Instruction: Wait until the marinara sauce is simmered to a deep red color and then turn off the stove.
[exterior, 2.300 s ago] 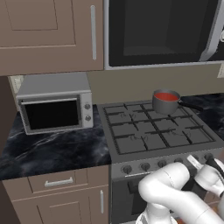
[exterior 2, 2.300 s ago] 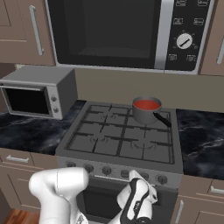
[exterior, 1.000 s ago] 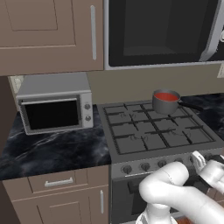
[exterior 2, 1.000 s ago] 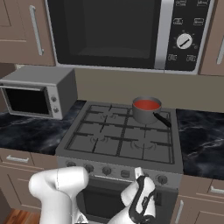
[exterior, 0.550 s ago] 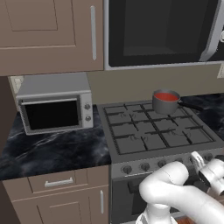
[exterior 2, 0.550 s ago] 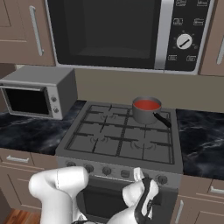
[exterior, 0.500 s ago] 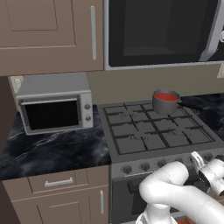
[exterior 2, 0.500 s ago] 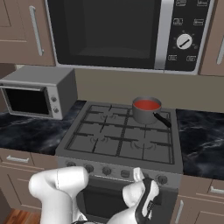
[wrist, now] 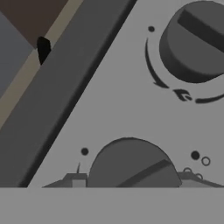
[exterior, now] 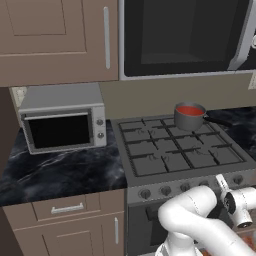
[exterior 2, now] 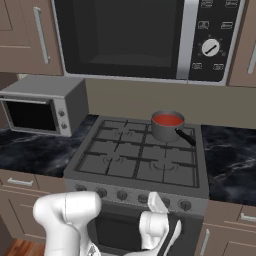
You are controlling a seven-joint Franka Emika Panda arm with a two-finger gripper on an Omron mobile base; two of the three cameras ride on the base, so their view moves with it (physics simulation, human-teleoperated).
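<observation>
The marinara sauce (exterior: 189,110) (exterior 2: 167,119) is a smooth red-orange disc in a grey metal saucepan (exterior: 190,120) (exterior 2: 166,131). The pan stands on the back right burner of the stove (exterior: 170,155) (exterior 2: 140,161). My gripper (exterior: 221,183) (exterior 2: 156,201) is low at the stove's front panel, pressed against the row of knobs. In the hand view the gripper (wrist: 131,179) is shut on a round grey knob (wrist: 131,164), a fingertip showing at each side of it. Another knob (wrist: 197,41) sits further along the panel.
A silver toaster oven (exterior: 62,122) (exterior 2: 40,107) stands on the dark marble counter left of the stove. A black-windowed microwave (exterior: 185,37) (exterior 2: 145,37) hangs above it. The saucepan's black handle (exterior 2: 184,136) points to the front right. Cabinets and drawers flank the range below.
The hand has edged slightly along and up against the knob panel. The sauce and the pan look the same.
</observation>
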